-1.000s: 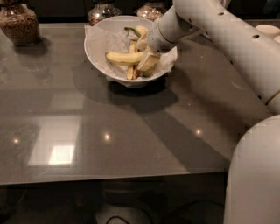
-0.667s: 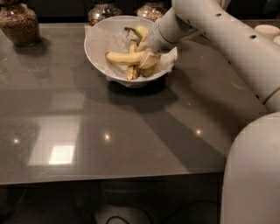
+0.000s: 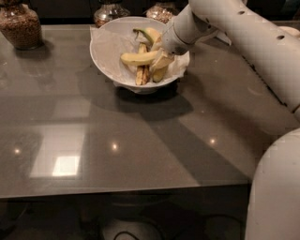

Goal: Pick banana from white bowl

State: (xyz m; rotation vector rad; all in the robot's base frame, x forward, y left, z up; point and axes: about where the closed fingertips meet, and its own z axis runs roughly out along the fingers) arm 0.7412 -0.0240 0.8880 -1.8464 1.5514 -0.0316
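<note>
The white bowl (image 3: 105,56), lined with crumpled white paper, stands at the far middle of the grey table (image 3: 140,150). The pale yellow banana (image 3: 137,58) lies crosswise over the other fruit in it. My gripper (image 3: 161,60) reaches into the bowl from the right and is shut on the banana's right end. A curved green-stemmed banana (image 3: 149,33) lies behind it. A small brown-streaked banana (image 3: 142,72) lies below it. The gripper hides the banana's right tip.
Three glass jars with brown contents stand along the table's far edge: one at the far left (image 3: 18,23), two behind the bowl (image 3: 108,11) (image 3: 161,10). My white arm (image 3: 243,33) crosses the upper right, and the robot's body (image 3: 276,187) fills the lower right.
The banana has shifted slightly to the right and upward with the gripper on its end. The bowl and the other bananas have stayed in place.
</note>
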